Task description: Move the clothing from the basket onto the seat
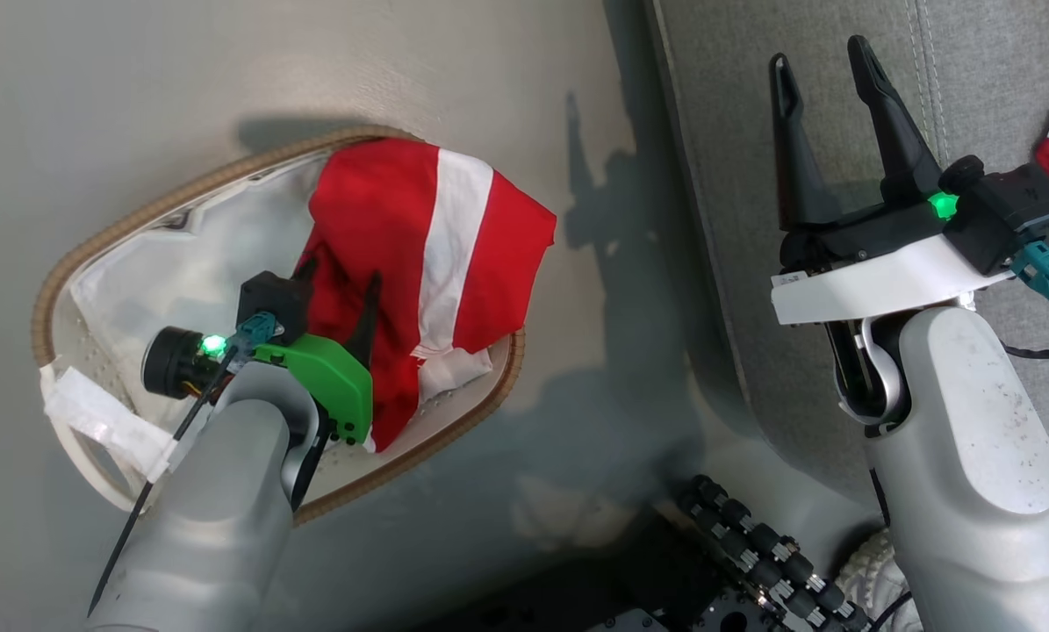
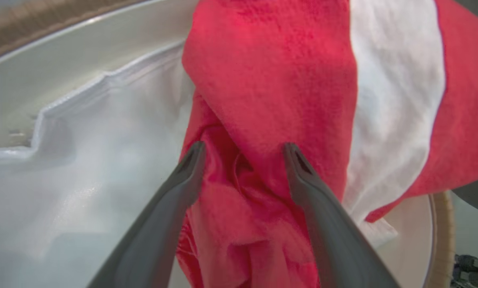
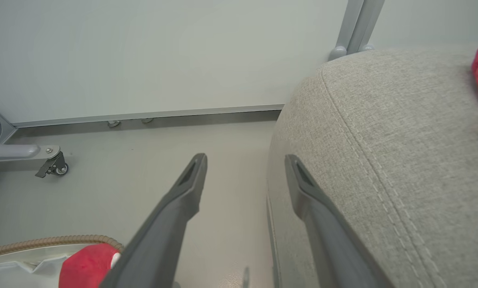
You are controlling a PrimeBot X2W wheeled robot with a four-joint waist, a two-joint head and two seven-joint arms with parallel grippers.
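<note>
Both the left fingers (image 2: 185, 184) and the right fingers (image 1: 893, 123) stand wide open and hold nothing, the left ones astride a fold of the red clothing (image 1: 375, 202) lying in the basket (image 1: 138, 290), the right ones above the edge of the grey seat (image 1: 735, 132).
</note>
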